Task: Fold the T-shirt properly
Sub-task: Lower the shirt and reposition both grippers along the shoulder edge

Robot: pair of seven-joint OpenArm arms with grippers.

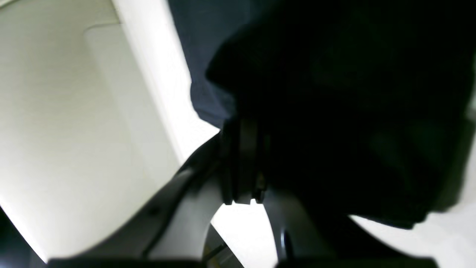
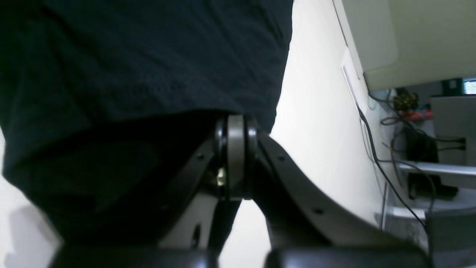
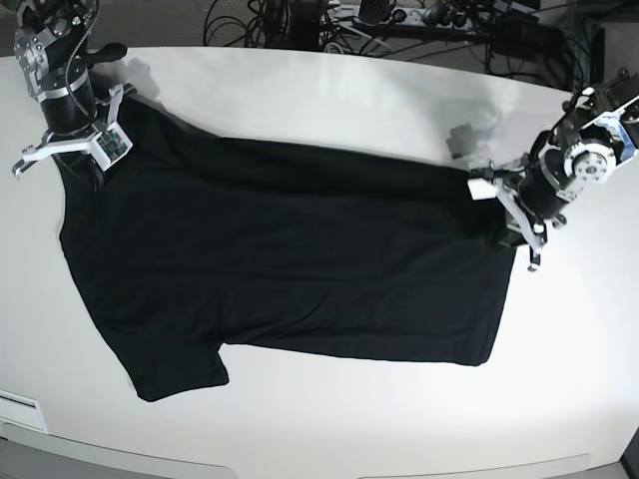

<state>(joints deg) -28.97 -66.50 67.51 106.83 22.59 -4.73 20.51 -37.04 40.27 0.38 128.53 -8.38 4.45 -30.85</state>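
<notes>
The black T-shirt [image 3: 280, 259] lies spread sideways on the white table [image 3: 329, 90], plain side up, with one sleeve [image 3: 180, 374] at the near left. My right gripper [image 3: 85, 160] stands at the shirt's far-left corner, and in the right wrist view it [image 2: 235, 121] is shut on a fold of the dark cloth [image 2: 141, 63]. At the shirt's right edge my left gripper [image 3: 506, 212] pinches the fabric. The left wrist view shows this gripper [image 1: 241, 128] shut, with black cloth [image 1: 334, 111] draped over it and hiding one finger.
Cables and a power strip [image 3: 399, 15] run along the table's far edge. A white label [image 3: 20, 409] sits at the near-left table edge. In the right wrist view, cables and boxes [image 2: 409, 149] lie beyond the table's side.
</notes>
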